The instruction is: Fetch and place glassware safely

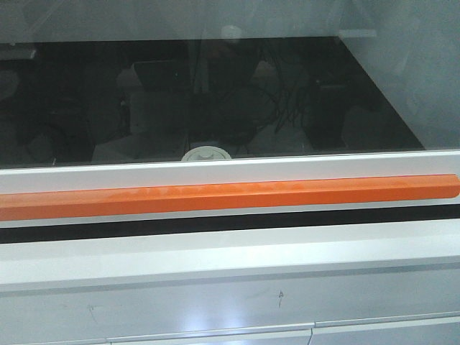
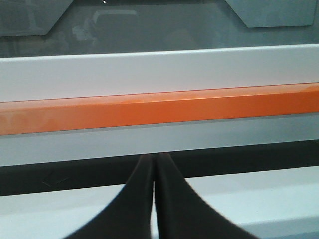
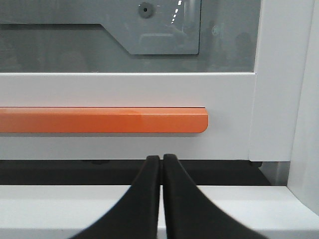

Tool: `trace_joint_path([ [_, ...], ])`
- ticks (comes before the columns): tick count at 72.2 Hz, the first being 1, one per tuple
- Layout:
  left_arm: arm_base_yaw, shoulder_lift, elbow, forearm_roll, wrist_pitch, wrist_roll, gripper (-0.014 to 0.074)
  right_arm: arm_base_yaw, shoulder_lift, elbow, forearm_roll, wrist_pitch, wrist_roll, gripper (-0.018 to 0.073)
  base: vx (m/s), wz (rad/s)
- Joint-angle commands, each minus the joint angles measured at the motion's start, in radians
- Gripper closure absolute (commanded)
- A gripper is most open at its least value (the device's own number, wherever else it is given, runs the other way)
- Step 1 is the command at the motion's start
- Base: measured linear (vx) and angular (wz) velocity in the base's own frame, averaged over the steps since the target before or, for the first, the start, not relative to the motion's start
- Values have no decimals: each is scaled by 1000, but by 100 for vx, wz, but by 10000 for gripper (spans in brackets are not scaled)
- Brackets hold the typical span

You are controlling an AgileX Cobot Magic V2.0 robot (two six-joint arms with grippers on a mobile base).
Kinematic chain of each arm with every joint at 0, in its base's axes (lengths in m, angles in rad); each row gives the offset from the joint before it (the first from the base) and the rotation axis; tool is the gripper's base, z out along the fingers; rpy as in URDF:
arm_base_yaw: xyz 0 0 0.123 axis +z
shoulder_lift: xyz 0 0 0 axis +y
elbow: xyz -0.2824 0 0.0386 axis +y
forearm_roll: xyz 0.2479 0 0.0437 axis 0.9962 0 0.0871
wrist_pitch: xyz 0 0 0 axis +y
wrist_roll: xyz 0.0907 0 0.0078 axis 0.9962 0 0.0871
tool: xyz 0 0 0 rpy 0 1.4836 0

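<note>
Small clear glass jar with cream-white knobbed lid (image 1: 206, 153) sits behind a dark glass pane (image 1: 86, 93), at twelve o'clock from the long orange handle bar (image 1: 230, 195). Probably light, slick and breakable, so grip its body. Left gripper (image 2: 152, 158) and right gripper (image 3: 161, 159) are closed and empty.

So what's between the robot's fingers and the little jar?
The white frame with its orange bar and the glass window. The front view shows the jar behind them; both wrist views face the bar.
</note>
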Motion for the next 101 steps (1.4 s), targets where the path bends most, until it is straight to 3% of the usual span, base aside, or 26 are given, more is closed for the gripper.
trace_joint_path([
  [1,-1,-17,31,-6,-79,-4,603,2,-12,18,-6,-70,-9,567,0,0],
  [101,-1,-17,31,-6,-79,-4,603,2,-12,18,-6,-71,-9,567,0,0],
])
